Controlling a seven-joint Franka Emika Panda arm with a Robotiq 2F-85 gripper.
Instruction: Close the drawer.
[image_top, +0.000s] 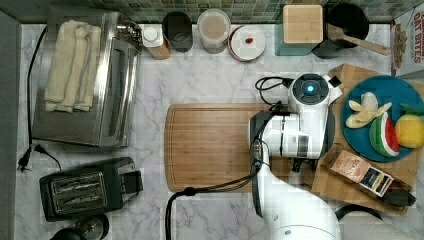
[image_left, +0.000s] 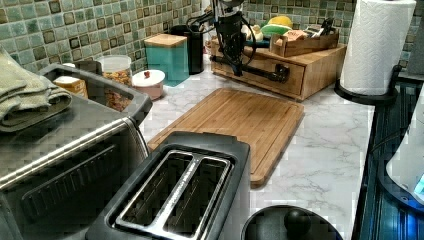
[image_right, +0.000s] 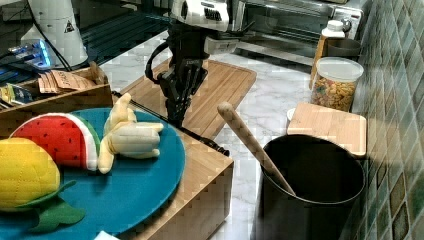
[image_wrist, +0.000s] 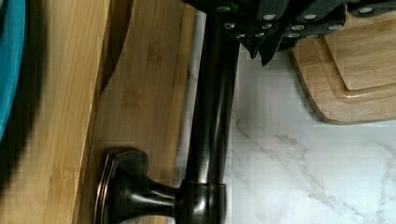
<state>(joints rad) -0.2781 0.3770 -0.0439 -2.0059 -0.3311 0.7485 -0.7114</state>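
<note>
White marble counter (image_top: 210, 80), green mosaic tile wall (image_left: 60, 30) behind. Clear jar (image_right: 336, 82) holds cereal; black pot (image_right: 312, 185) holds a wooden spoon (image_right: 250, 142). Drawer (image_left: 265, 70) sits under the blue plate (image_right: 145, 185), beside the cutting board (image_top: 210, 145); gripper (image_right: 177, 102) at its black handle (image_wrist: 212, 116), finger state unclear.

cereal box (image_top: 406, 40) | "OAT BITES" (printed down its side, top view)
</note>
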